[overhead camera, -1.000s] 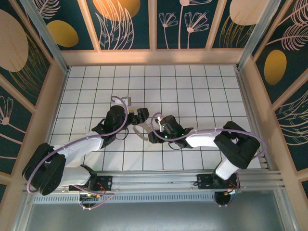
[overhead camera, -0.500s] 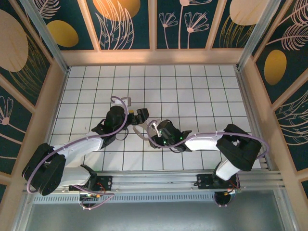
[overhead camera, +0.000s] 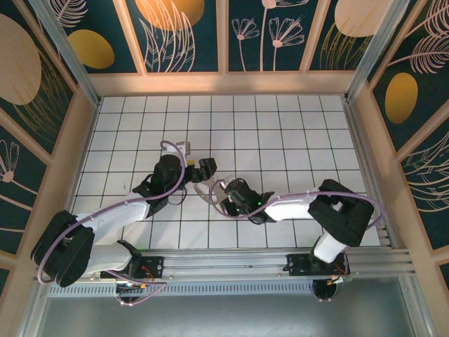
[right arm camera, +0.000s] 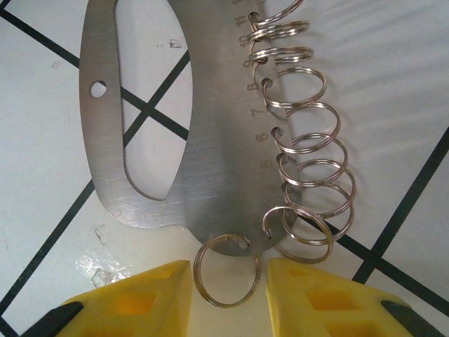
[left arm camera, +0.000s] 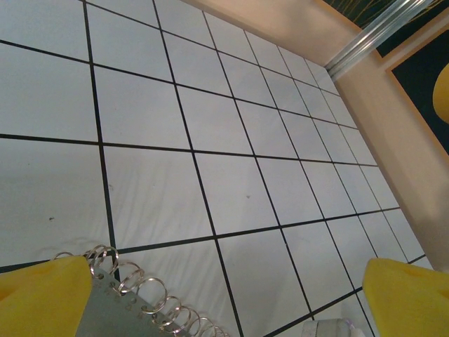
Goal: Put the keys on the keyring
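The keyring is a flat silver plate with an oval slot, and several wire split rings hang along its numbered edge. It lies on the white tiles between the two arms. My right gripper stands over its near end. The yellow fingers flank one split ring, the left one at the wire and the right one a sliver off. My left gripper is wide open. The plate's ringed edge lies by its left finger. I cannot make out the keys.
Wooden walls and aluminium posts ring the tiled floor. Purple cables loop along both arms. A pale grey object is cut off at the bottom edge of the left wrist view.
My right gripper has come down at the plate's end and its jaws have narrowed around the split ring. The left arm has stayed still.
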